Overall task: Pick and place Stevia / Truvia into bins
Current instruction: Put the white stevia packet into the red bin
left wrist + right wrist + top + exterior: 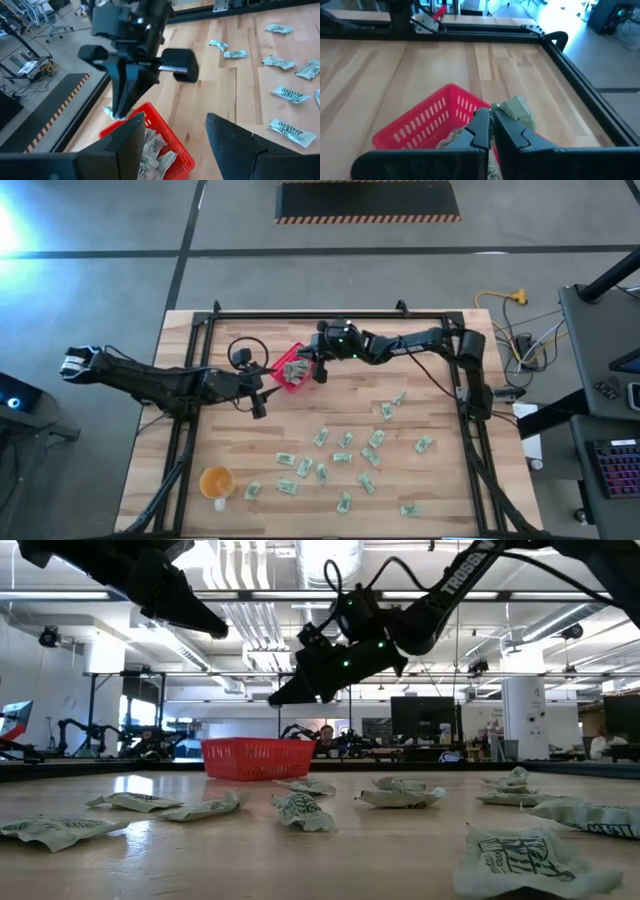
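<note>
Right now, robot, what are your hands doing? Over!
Right gripper shut on a packet, above the red basket. Left gripper open, empty, beside it. More packets wait on the table. Nothing in the way.

Off-task items on and around your table

You have an orange cup (216, 480) near the table's (440, 480) front left corner, and a keyboard (614, 462) on the desk at the right.
</note>
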